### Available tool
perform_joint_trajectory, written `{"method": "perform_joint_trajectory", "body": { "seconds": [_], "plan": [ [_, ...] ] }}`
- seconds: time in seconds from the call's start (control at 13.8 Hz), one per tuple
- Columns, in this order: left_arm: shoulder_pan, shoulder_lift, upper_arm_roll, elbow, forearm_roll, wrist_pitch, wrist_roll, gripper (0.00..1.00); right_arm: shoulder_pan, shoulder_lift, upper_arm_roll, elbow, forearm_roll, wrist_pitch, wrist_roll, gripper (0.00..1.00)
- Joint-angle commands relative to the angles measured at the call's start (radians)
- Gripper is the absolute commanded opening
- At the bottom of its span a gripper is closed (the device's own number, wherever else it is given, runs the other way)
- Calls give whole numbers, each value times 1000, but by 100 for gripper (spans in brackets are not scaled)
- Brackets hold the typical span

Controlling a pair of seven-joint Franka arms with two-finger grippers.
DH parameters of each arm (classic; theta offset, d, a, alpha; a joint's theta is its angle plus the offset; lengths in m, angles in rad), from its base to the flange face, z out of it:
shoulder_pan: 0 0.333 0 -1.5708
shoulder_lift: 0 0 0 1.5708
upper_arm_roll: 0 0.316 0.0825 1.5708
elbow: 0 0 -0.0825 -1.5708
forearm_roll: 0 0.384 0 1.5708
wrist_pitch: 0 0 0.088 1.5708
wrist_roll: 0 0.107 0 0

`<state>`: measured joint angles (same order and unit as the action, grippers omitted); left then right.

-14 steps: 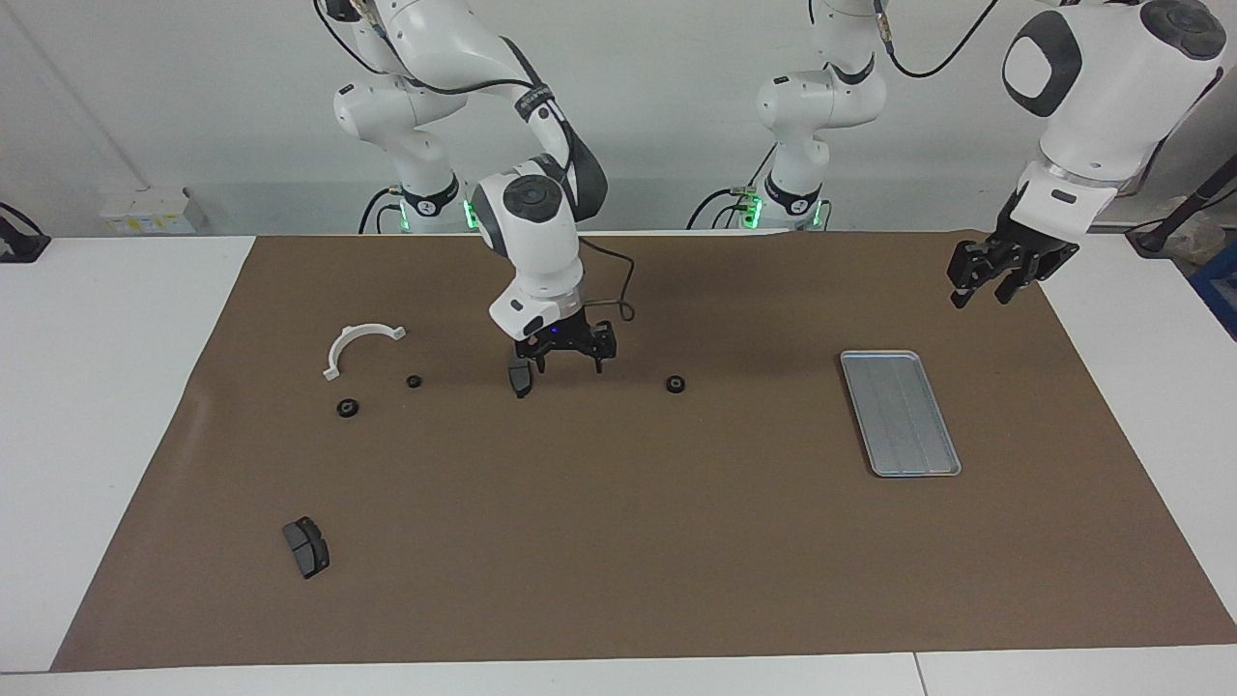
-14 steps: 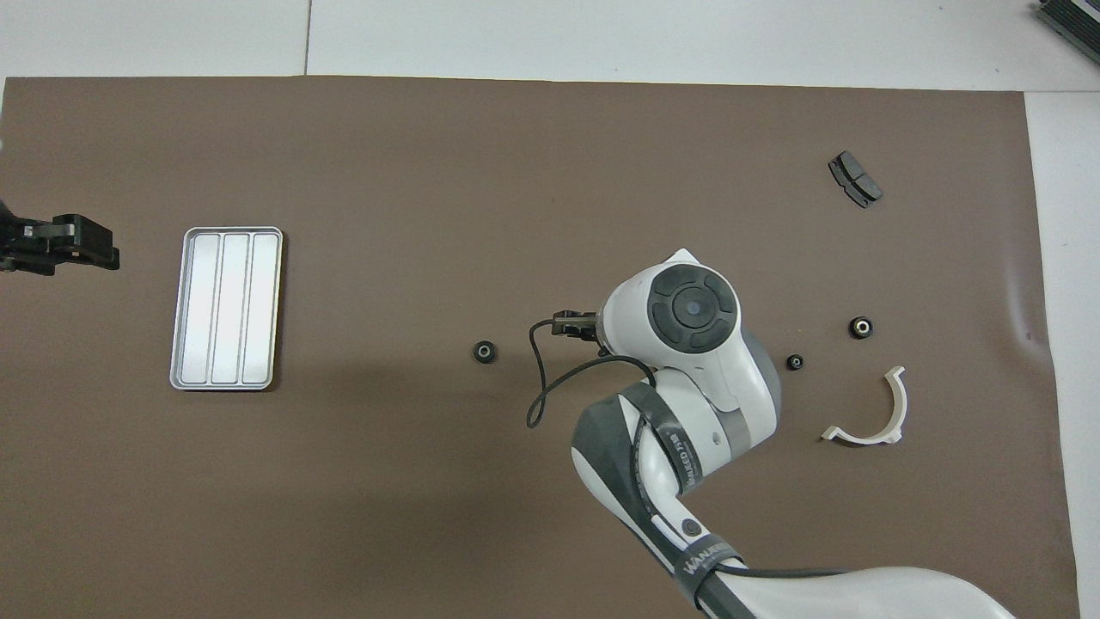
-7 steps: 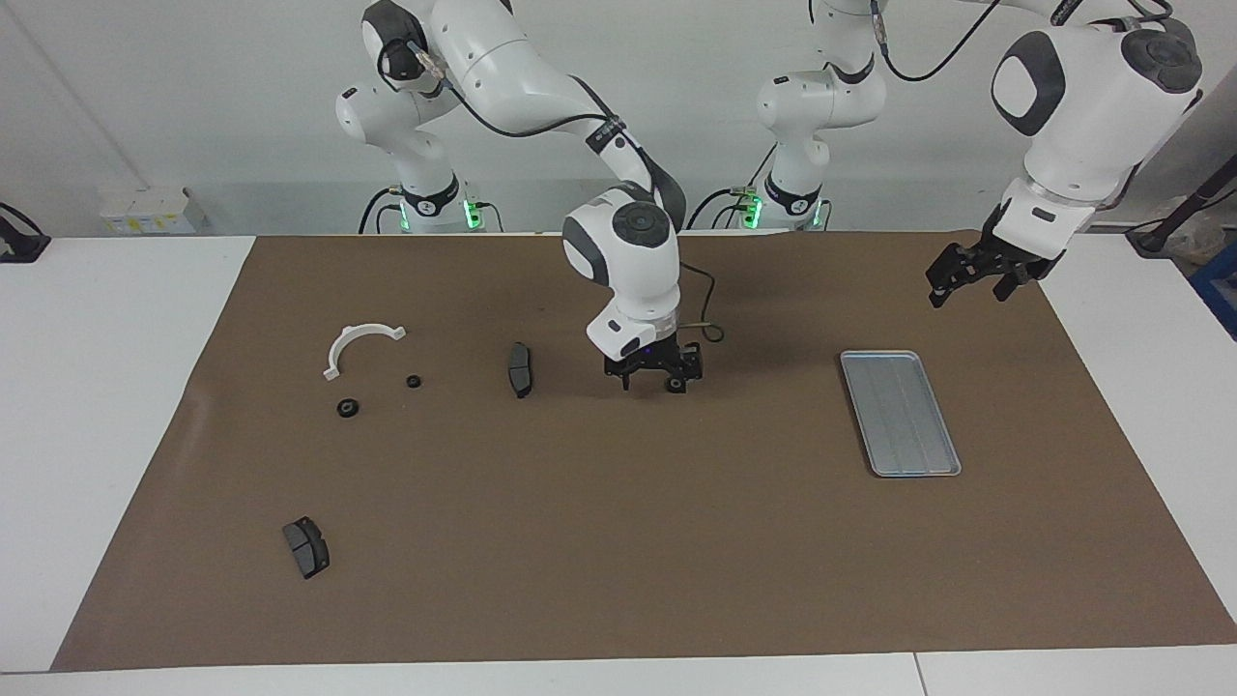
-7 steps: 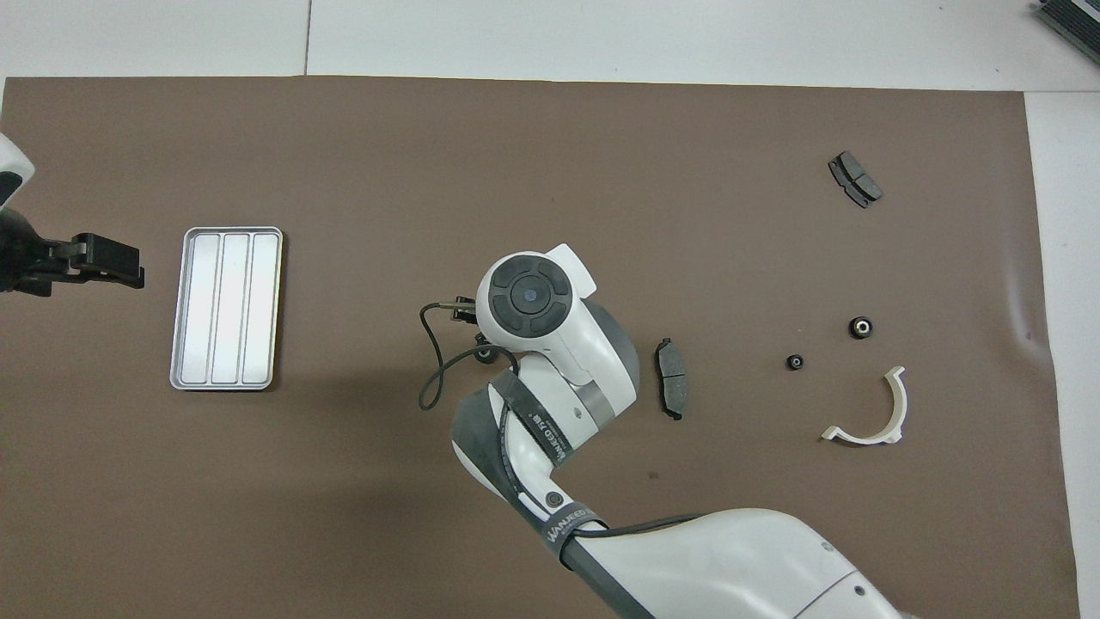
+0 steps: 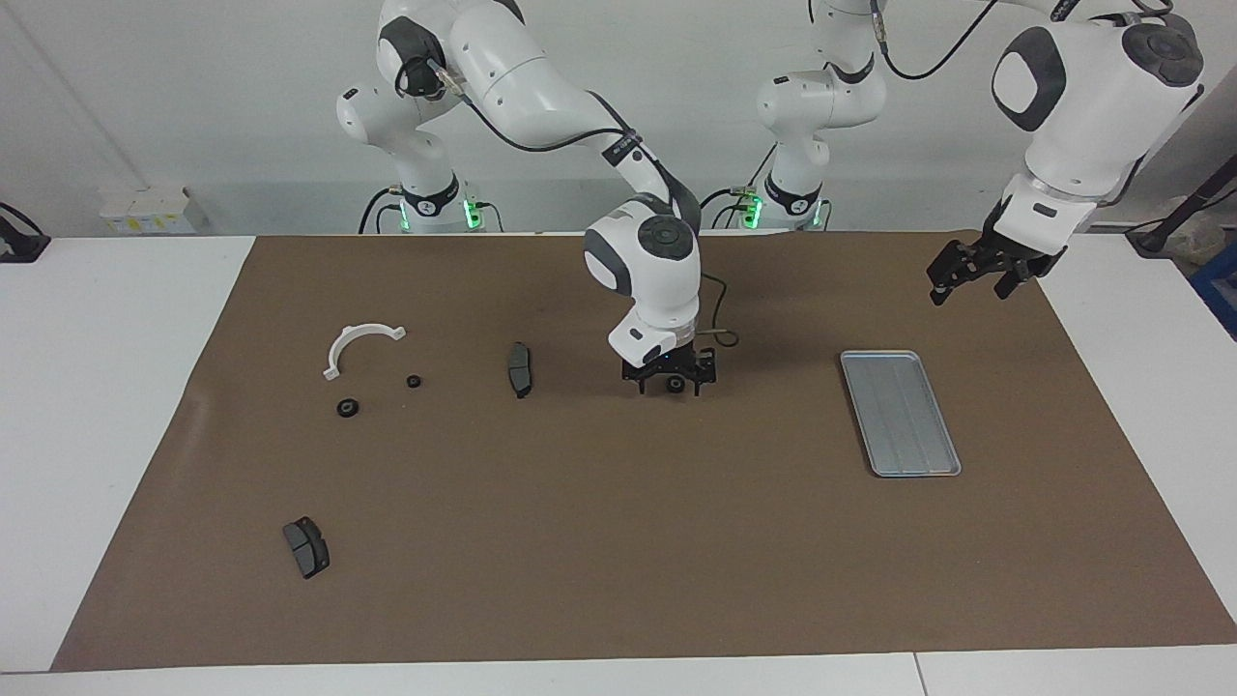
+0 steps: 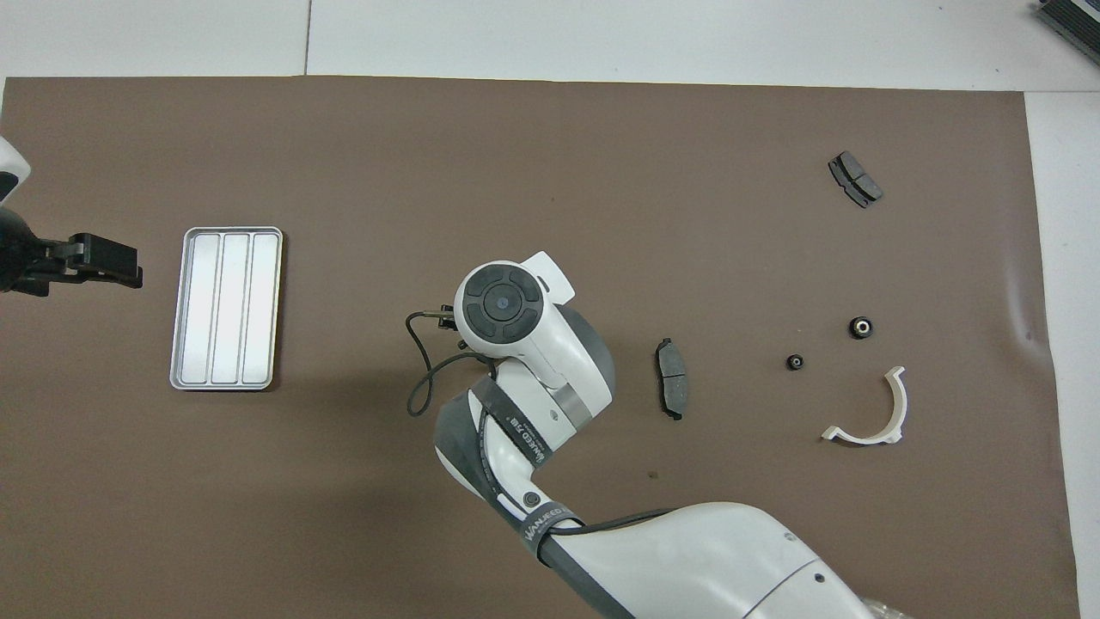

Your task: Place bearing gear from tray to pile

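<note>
A small black bearing gear (image 5: 676, 384) lies on the brown mat, between a brake pad and the tray. My right gripper (image 5: 676, 380) is down over it, open, one finger on each side; in the overhead view the arm's wrist hides it. The silver-grey tray (image 5: 899, 411) (image 6: 225, 307) holds nothing. The pile is spread toward the right arm's end: a white semicircular bracket (image 5: 358, 343) (image 6: 876, 413), a dark brake pad (image 5: 520, 368) (image 6: 671, 389) and two more gears (image 5: 348, 408) (image 5: 414, 381). My left gripper (image 5: 971, 278) (image 6: 99, 262) waits open in the air beside the tray.
A second brake pad (image 5: 305, 546) (image 6: 855, 178) lies farther from the robots, near the mat's corner at the right arm's end. The right arm's black cable (image 6: 421, 378) loops beside its wrist. White table borders the brown mat (image 5: 618, 561).
My right gripper left the brake pad lying on the mat, travelled toward the tray and came down around the lone gear. My left gripper shifted slightly beside the tray.
</note>
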<state>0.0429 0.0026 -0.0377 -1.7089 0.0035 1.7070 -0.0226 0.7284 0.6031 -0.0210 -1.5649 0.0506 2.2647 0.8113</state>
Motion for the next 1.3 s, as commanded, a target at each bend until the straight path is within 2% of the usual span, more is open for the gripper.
{"method": "perform_joint_trajectory", "body": {
  "seconds": [0.0,0.14,0.22,0.36,0.51,0.58,0.87,1.23],
  "plan": [
    [2,-30,4,-32,-5,3,6,100,22,-17,-2,-61,-23,47,12,90],
    [2,-30,4,-32,-5,2,6,100,23,-22,-2,-66,-24,45,11,83],
    [2,-30,2,-32,-5,3,6,100,23,-22,-2,-66,-24,45,11,74],
    [-9,-30,2,-31,-5,11,4,100,25,-22,-2,-66,-26,42,11,46],
    [-14,-30,-1,-32,-5,10,4,100,25,-22,-2,-64,-31,39,12,5],
    [-14,-30,1,-31,-5,2,6,100,25,-22,-2,-61,-40,33,12,0],
    [0,-30,1,-31,-5,11,7,100,16,-31,-5,-49,-63,27,17,0],
    [-12,-30,-1,-29,-5,-1,13,100,-104,-164,-13,-141,-66,29,-87,0]
  ]
}}
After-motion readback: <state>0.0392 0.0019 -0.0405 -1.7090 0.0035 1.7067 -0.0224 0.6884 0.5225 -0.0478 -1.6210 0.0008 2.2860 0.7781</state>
